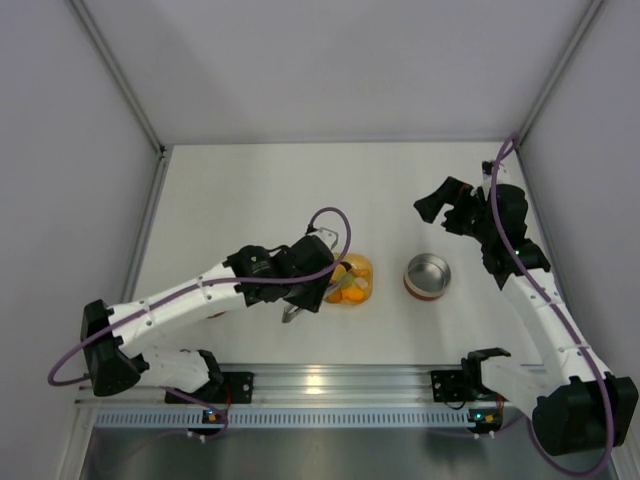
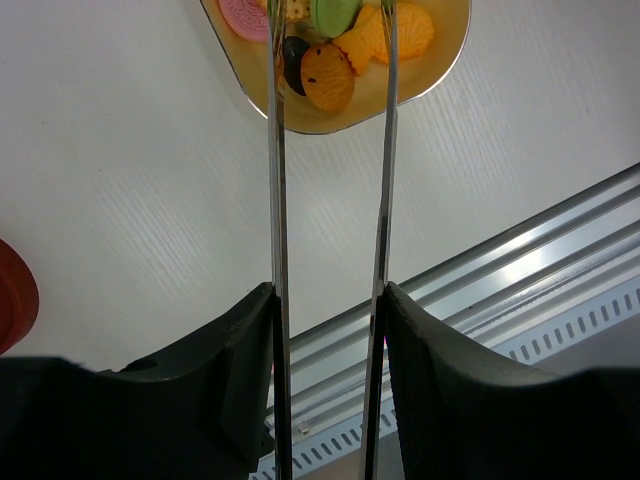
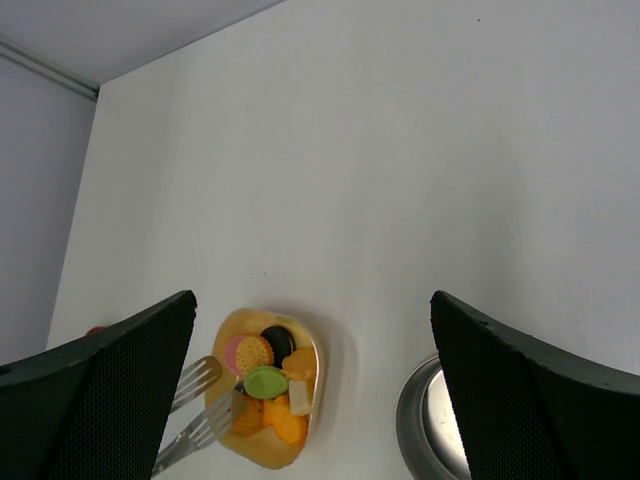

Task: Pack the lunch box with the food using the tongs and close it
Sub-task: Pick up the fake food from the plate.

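Observation:
The tongs (image 2: 279, 180) run as two silver arms between the fingers of my left gripper (image 2: 330, 300), which is shut on them. Their forked tips (image 3: 195, 425) reach over the left side of a yellow dish (image 1: 366, 296), close to the food (image 2: 328, 75), a heap of orange, green, pink and dark pieces. Nothing is pinched between the tips. The lunch box (image 1: 428, 276), a steel bowl with a red band, stands uncovered to the right of the dish. Its red lid (image 2: 12, 295) lies off to the left. My right gripper (image 1: 445, 212) hangs open and holds nothing, above and behind the lunch box.
The aluminium rail (image 1: 340, 382) runs along the near table edge, in front of the left gripper. Grey walls close in the table on the left, right and far sides. The left arm (image 1: 190, 295) stretches over the near left of the table.

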